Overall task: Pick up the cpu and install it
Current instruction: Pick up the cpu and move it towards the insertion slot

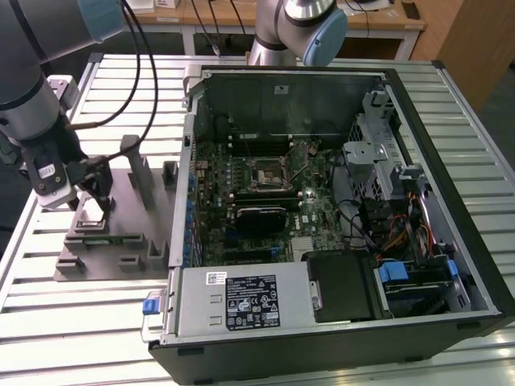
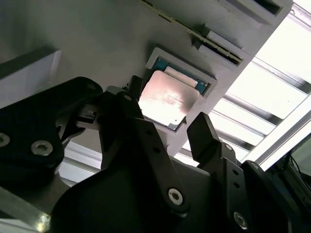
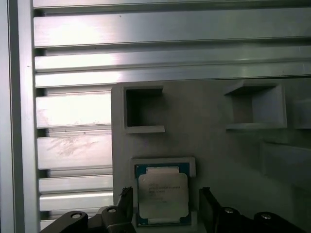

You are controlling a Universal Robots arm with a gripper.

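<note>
The cpu [image 3: 162, 195] is a silvery square chip with a thin blue-green rim. It lies flat in a shallow square pocket of the grey holder plate [image 3: 214, 145]. In the second wrist view the cpu [image 2: 167, 99] shines between my black fingers [image 2: 204, 136]. My gripper [image 3: 165, 208] is open and straddles the chip, one finger on each side, with a small gap to each edge. In the exterior view my gripper [image 1: 91, 195] hangs low over the holder plate [image 1: 121, 241] at the exterior view's left. The black socket frame [image 1: 265, 174] sits mid-motherboard inside the open computer case [image 1: 451, 201].
The holder plate carries raised posts [image 1: 135, 165] and small square pockets [image 3: 143, 109] near my gripper. It rests on a slatted aluminium table [image 1: 72, 322]. A second robot arm [image 1: 310, 28] stands behind the case. Cables [image 1: 141, 72] run from my arm.
</note>
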